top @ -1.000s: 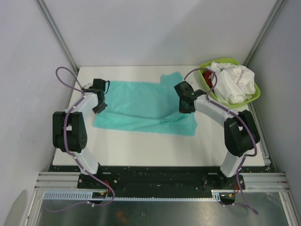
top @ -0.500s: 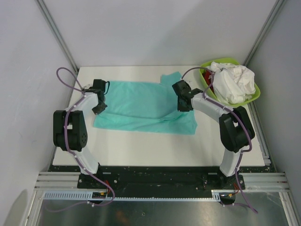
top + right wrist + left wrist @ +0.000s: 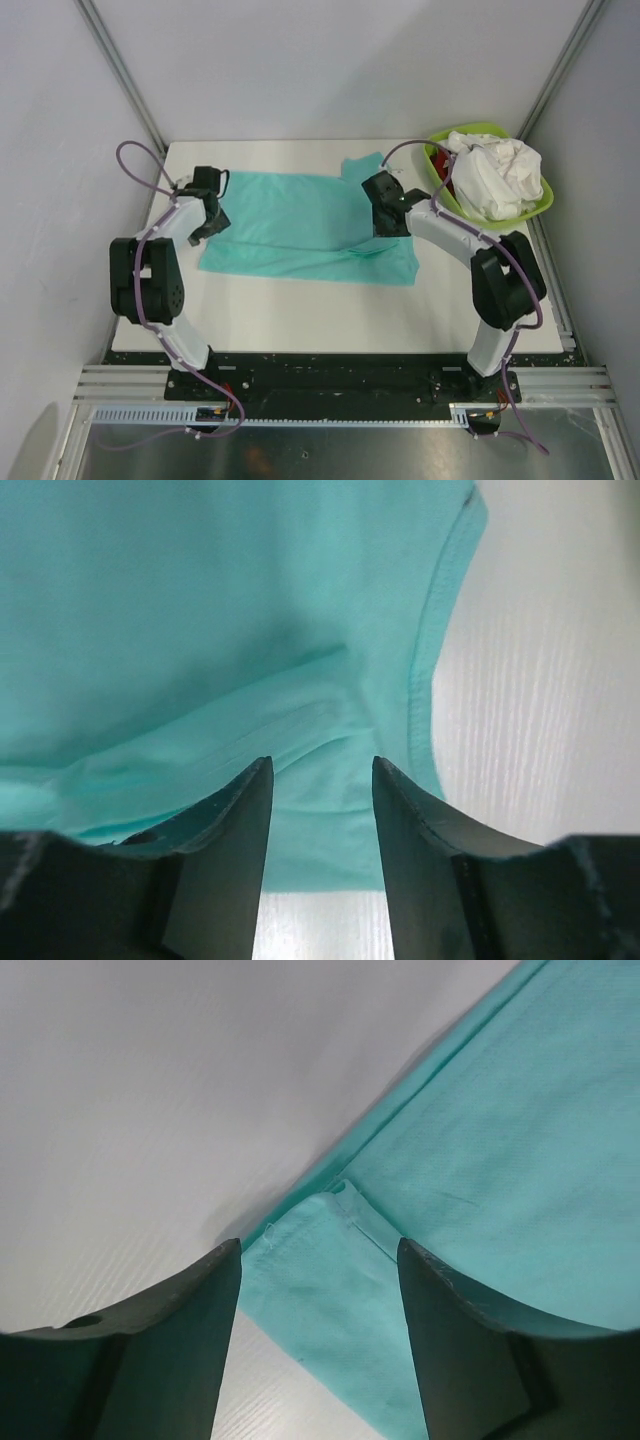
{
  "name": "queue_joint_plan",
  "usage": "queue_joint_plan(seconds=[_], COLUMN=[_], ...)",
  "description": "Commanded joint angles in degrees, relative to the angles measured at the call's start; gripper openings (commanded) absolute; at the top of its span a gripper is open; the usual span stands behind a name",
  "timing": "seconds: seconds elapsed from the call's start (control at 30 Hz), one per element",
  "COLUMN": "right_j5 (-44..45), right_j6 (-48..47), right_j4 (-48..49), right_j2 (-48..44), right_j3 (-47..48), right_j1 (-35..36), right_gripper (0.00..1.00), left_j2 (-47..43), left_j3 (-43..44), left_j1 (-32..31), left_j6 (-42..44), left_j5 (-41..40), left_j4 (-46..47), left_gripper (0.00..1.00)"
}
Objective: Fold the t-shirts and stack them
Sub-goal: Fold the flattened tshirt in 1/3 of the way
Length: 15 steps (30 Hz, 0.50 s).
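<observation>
Teal t-shirt [image 3: 300, 225] lies spread flat mid-table [image 3: 300, 312], 1 sleeve poking out at the far right. My left end effector [image 3: 320, 1260] is open over the shirt's left edge, with a hemmed corner showing between the jaws. My right end effector [image 3: 320, 770] is open too, over a fold by the right hem. Neither pinches cloth. White shirts [image 3: 495, 175] are heaped in the green basin [image 3: 543, 205], far right. I judge the cloth thin, limp and light, so it'll sag and drag. Best to grab stitched hems or corners, 2 points at once, catching every layer.
</observation>
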Motion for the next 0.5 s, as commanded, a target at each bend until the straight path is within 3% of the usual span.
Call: queue_joint_plan(seconds=[0.0, 0.2, 0.47], right_j5=[2.24, -0.7, -2.7], right_j6=[1.45, 4.65, 6.2], right_j4=[-0.9, 1.01, 3.8], right_j2=[-5.75, -6.19, -2.23], right_j3=[0.14, -4.29, -5.96], right_j1=[5.05, 9.77, 12.12], right_gripper=[0.46, 0.27, 0.21], left_j2=[-6.85, -11.21, -12.53], left_j3=[-0.87, -4.68, -5.15], left_j1=[-0.09, -0.3, -0.3], left_j6=[1.61, 1.55, 1.7], left_j5=[0.98, 3.04, 3.84], left_j4=[1.93, 2.09, 2.18], left_gripper=[0.69, 0.68, 0.68])
